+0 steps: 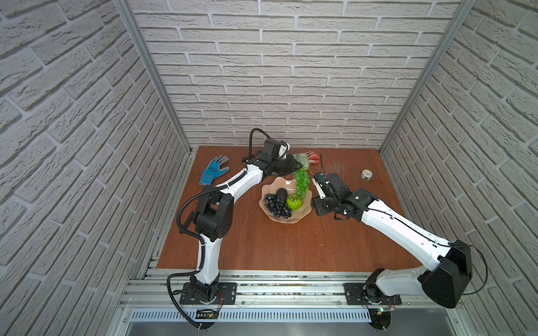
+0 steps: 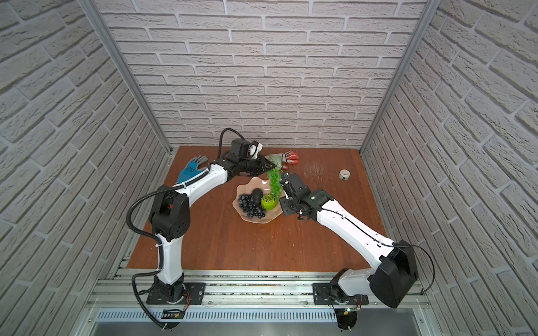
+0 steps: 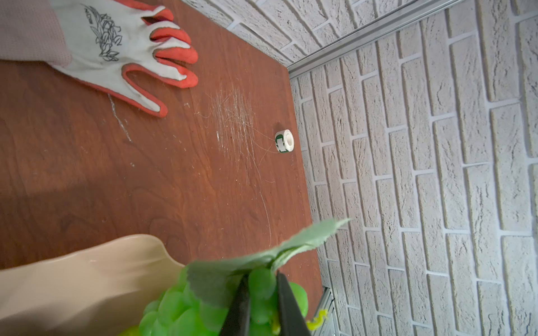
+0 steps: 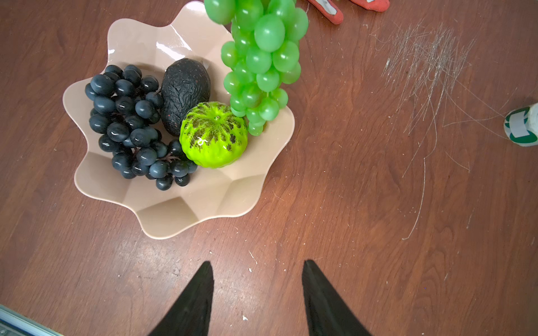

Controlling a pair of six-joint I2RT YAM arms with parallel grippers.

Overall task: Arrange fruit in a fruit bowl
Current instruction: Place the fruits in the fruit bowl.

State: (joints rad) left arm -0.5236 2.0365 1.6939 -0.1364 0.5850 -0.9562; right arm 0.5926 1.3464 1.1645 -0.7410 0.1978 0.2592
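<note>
Peach-pink scalloped bowl (image 4: 174,215) holds three fruits (image 4: 174,116); left claw (image 3: 262,279) clamps translucent green grape bunch (image 4: 262,64) above its rim; right claw (image 4: 258,263) apart.

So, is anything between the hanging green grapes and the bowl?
Nothing visible. The green grape bunch, pinched in the left gripper, hangs over the rim of the fruit bowl beside the bright green round fruit, which crowds that side.

bowl (image 4: 180,212): glossy plastic | green grapes (image 4: 262,58): translucent, shiny | avocado (image 4: 185,87): matt, rough | table (image 4: 349,189): scratched wood
</note>
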